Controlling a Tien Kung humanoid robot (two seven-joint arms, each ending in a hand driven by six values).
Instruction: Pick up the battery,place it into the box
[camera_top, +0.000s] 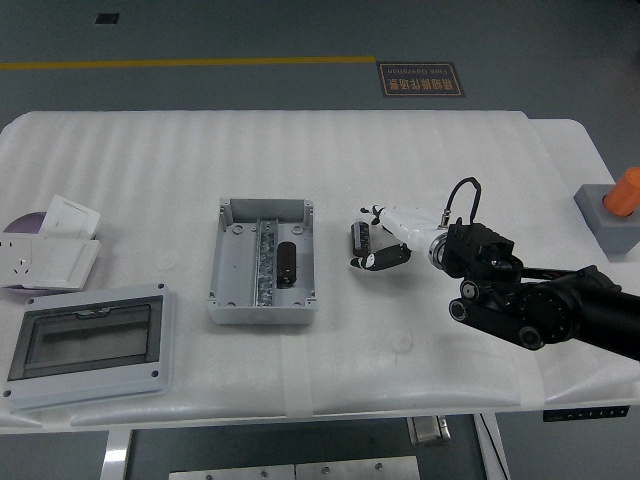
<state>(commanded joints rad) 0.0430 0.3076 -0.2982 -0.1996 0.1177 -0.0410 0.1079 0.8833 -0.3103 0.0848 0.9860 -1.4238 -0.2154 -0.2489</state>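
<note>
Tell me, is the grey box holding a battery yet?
Yes: one dark battery lies inside the open grey box, right of its metal rail.

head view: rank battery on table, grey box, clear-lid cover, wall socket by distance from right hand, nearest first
From the right hand:
1. Battery on the table, at its fingertips, just left.
2. Grey box, mid-table, further left.
3. Clear-lid cover, front left.
4. Wall socket, far left edge.

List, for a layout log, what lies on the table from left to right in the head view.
Wall socket → clear-windowed cover → open grey box → battery → right hand → orange-topped grey block.
</note>
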